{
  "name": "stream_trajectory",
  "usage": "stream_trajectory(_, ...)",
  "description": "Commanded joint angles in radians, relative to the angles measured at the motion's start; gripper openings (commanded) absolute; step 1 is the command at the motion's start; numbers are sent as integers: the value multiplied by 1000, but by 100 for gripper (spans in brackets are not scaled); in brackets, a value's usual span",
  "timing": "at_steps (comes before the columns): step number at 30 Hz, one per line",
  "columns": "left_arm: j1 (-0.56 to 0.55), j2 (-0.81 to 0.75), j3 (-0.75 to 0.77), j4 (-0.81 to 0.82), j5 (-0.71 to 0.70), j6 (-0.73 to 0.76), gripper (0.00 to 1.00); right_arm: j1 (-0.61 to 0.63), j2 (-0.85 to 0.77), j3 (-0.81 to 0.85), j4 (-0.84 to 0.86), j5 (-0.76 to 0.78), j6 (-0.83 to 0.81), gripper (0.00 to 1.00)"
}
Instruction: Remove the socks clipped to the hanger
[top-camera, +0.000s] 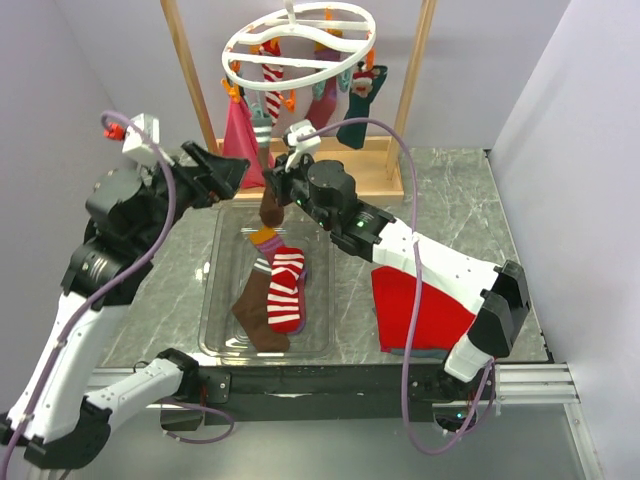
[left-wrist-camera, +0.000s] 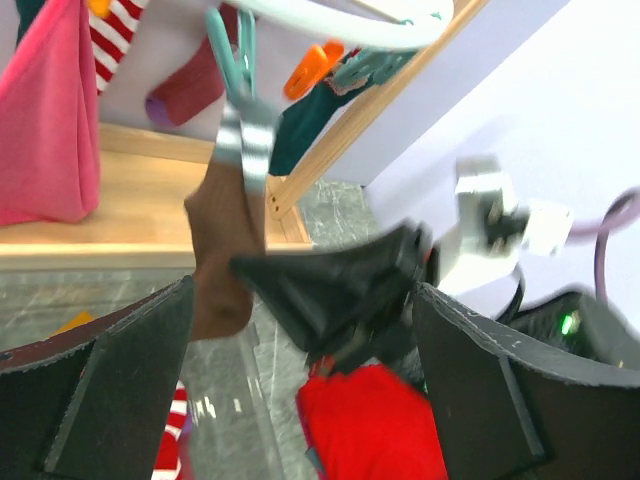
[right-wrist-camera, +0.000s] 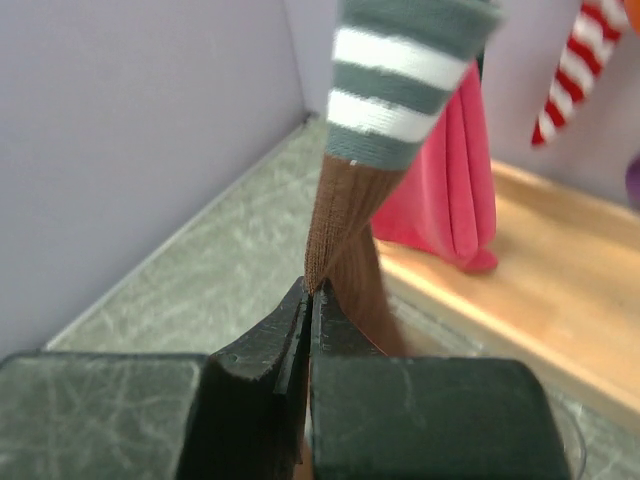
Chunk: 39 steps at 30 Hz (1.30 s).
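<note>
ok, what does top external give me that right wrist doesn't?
Only top external: the round white hanger with other clipped socks, the clear tray holding a striped sock, and the open left pincer. Only right wrist: the close-up of the right pincer, tips shut on the middle of the hanging brown sock. Both: that brown sock, the pink cloth and the wooden base.

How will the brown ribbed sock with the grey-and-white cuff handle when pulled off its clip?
Probably floppy: the brown ribbed sock bunches to a fold where the shut right gripper pinches it. Likely light; the knit should stretch before the teal clip lets go.
</note>
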<state>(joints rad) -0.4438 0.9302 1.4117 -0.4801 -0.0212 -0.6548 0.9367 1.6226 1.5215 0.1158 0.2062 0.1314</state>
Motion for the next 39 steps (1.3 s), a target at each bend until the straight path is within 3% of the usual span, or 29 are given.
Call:
stream_trajectory(1,-1,91,102,35,-17,-20,93,-6,-92,-56,19,-60,42,0)
stream_trajectory(12,-1,372,319,17,-134,87,78,-12,-78,-52,10,-76,57,0)
stream_trajectory(18,-1,498,395,20,-195,155,77,-16,-72,-53,12,-79,57,0)
stream_trajectory(28,-1,607,483,51,-284,219,76,-24,-59,-53,16,-83,59,0)
stream_trajectory(39,-1,705,586,40,-269,233,65,-26,-69,-67,16,-77,59,0)
